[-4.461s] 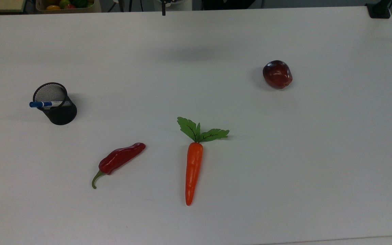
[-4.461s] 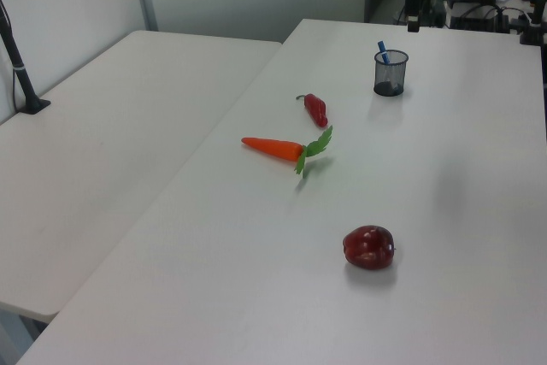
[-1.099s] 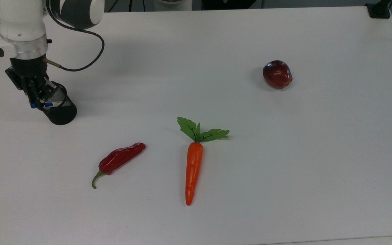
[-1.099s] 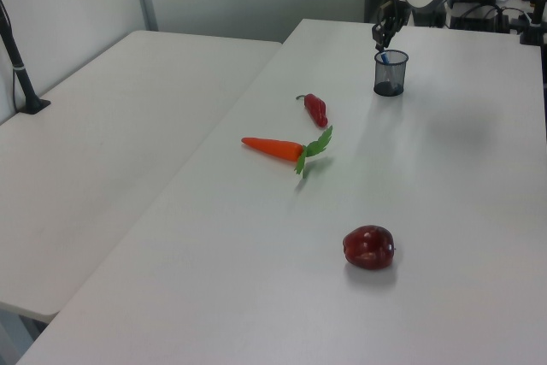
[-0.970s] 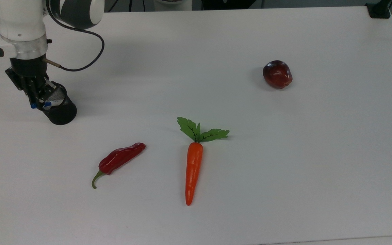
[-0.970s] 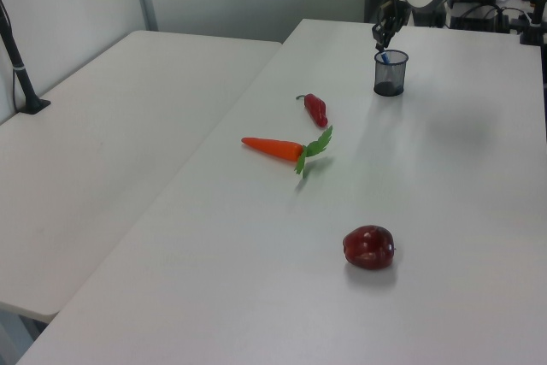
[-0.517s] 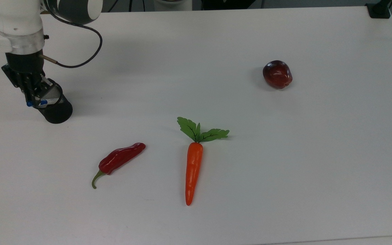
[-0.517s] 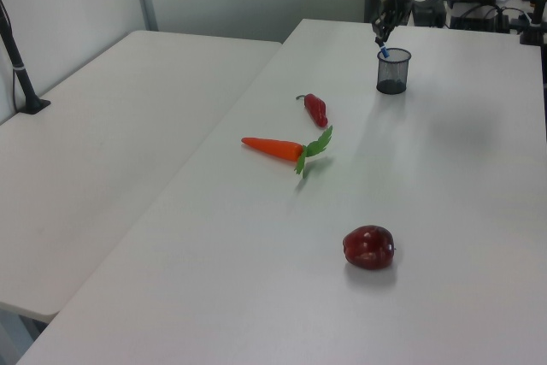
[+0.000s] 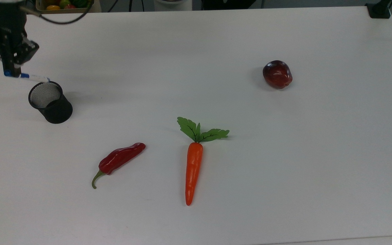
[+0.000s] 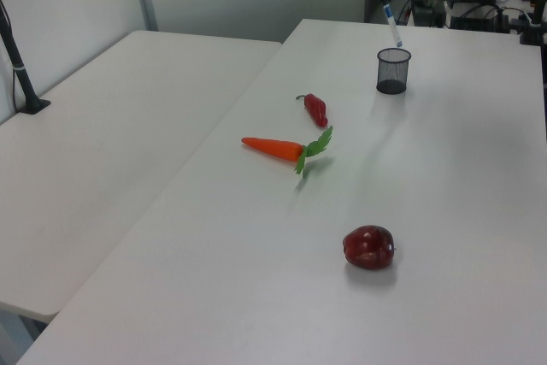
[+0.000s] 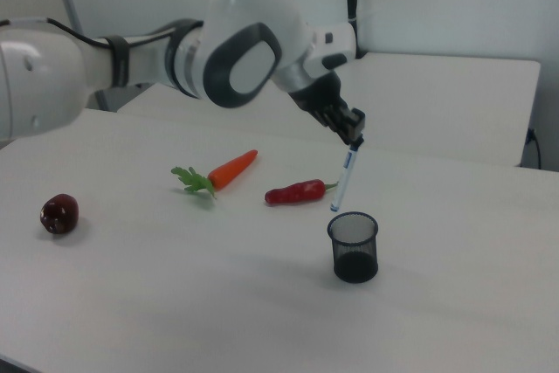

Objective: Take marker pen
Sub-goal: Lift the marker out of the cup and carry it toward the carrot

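Observation:
The marker pen (image 9: 34, 77), white-barrelled with a blue cap, hangs tilted in the air, lifted out of the black mesh cup (image 9: 50, 102). My gripper (image 9: 10, 70) is shut on its blue cap end, at the top view's far left. In the right view the marker pen (image 11: 346, 176) slants down from the gripper (image 11: 354, 139), its lower tip just above and behind the rim of the mesh cup (image 11: 354, 246). In the left view the marker pen (image 10: 391, 27) stands above the cup (image 10: 393, 70).
A red chili pepper (image 9: 119, 160), a carrot (image 9: 193, 170) with green leaves and a dark red apple (image 9: 277, 74) lie apart on the white table (image 9: 216, 51). A bin of fruit (image 9: 65, 4) sits behind the table. A second table (image 10: 111, 126) adjoins in the left view.
The gripper closed on the marker's cap inside the cup and rose, drawing the marker out. The cup slid a little toward the top view's left.

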